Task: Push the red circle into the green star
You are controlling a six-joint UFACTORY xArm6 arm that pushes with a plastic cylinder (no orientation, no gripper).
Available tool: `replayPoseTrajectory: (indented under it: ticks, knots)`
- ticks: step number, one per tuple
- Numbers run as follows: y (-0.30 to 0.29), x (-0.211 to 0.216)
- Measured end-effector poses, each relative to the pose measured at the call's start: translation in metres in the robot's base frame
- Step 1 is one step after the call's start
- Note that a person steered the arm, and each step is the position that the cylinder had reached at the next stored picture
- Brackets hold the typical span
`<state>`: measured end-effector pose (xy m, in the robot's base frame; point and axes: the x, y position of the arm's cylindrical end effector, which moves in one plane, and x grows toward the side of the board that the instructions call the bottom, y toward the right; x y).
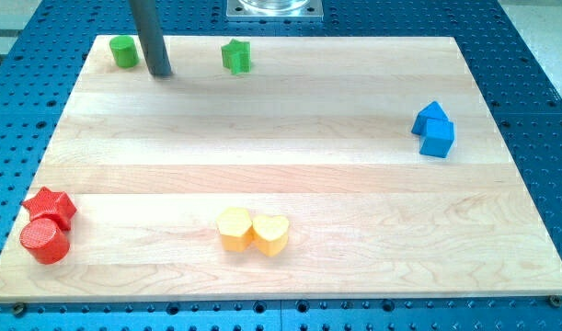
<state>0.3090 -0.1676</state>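
Red circle [45, 241] lies at the near left corner of the wooden board [281, 138], touching a red star [51, 206], well apart from my tip [160, 74]. My tip rests bare at the far left, touching nothing, between a green cylinder [124, 51] and the green star [235, 56].

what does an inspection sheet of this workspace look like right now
surface: pale wooden board, lying on a blue perforated table
job's things: red circle at the view's bottom left, touching a red star; green star at the view's top
clutter: green block at top left; two blue blocks touching at right; two yellow blocks touching at bottom centre
grippers: none; my tip sits just right of the green block, far from the red circle
cables: nothing seen
surroundings: metal base plate at top edge
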Motion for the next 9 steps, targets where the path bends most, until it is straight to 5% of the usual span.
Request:
replayPoseTrajectory:
  ticks: [1,2,4,6,8,9]
  knots:
    - [-0.026,0.080]
    - [-0.109,0.102]
    - [-0.137,0.138]
    - [-0.136,0.293]
    - [0.012,0.175]
    - [0.005,0.172]
